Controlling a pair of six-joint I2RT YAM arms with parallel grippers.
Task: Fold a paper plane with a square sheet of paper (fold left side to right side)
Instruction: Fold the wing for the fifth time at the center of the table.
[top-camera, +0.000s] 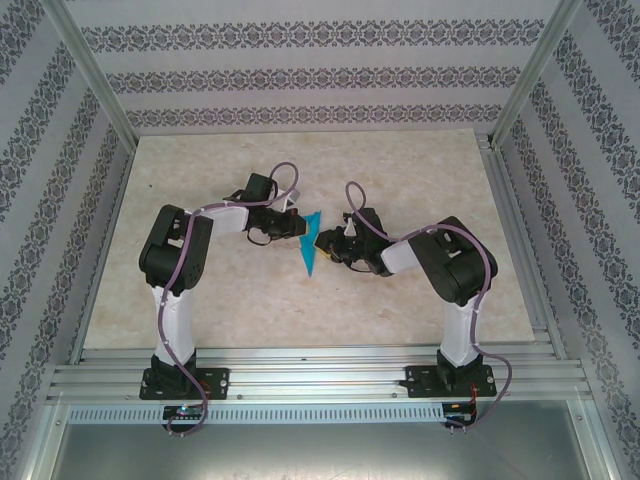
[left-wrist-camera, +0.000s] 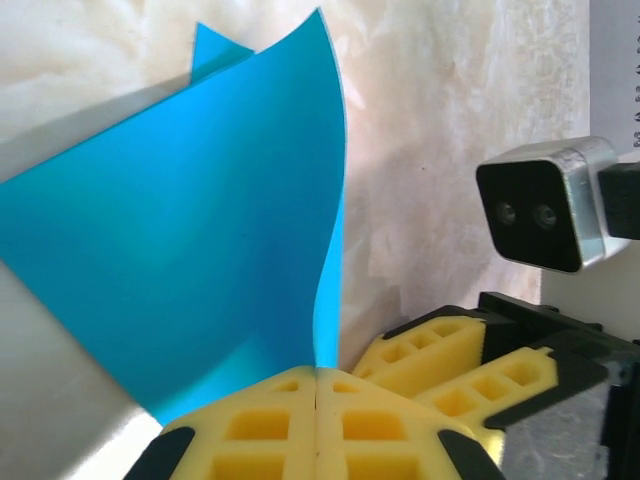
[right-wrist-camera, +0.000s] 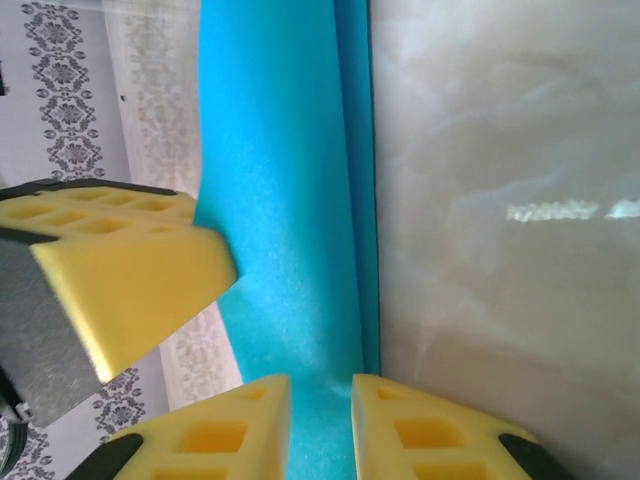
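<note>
Pressed tight together, the left gripper (left-wrist-camera: 317, 395) pinches the left side of the cyan-blue paper (left-wrist-camera: 200, 250), which rises from it in a curved, upright fold above the marbled table (left-wrist-camera: 430, 150); just beside it, the right gripper (right-wrist-camera: 320, 400) stands slightly spread, the paper's folded edge running between its fingertips; both arms meet the paper at mid-table.

Paper plane (top-camera: 312, 245) is around the middle of the table (top-camera: 250, 300), well off every edge. Left gripper (top-camera: 299, 227) is touching its left side, right gripper (top-camera: 327, 242) is just on its right.
</note>
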